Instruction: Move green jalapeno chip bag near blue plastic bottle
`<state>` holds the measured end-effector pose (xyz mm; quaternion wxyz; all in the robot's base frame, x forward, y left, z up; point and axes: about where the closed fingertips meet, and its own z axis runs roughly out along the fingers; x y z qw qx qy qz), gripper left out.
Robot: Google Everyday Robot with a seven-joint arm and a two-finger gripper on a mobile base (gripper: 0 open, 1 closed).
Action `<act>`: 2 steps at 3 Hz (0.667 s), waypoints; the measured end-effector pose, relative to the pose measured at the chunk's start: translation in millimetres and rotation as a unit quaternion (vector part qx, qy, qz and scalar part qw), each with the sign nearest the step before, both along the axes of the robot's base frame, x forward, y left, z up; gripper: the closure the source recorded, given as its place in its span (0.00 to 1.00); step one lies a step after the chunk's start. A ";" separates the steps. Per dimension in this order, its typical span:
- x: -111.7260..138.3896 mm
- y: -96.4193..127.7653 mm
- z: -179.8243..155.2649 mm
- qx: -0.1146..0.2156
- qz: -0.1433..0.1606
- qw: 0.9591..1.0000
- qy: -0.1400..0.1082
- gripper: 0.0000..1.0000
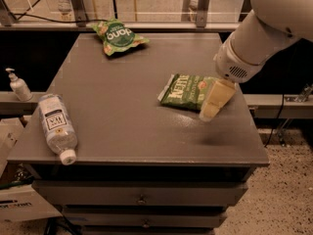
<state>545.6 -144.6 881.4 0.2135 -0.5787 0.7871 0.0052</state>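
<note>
The green jalapeno chip bag [187, 91], dark green with pale block lettering, lies flat on the right half of the grey table [127, 116]. The blue plastic bottle [56, 126], clear with a white cap and white label, lies on its side at the table's front left. My gripper [215, 102] hangs from the white arm at the right and sits over the bag's right end, its cream fingers pointing down toward the table.
A lighter green chip bag [117, 35] with a round logo lies at the table's back left. A small white pump dispenser [18, 85] stands on a ledge left of the table. A rail and glass panel run behind the table. Drawers sit below the tabletop.
</note>
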 end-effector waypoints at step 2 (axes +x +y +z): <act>19.3 9.0 -29.6 0.003 -0.016 1.000 0.023 0.00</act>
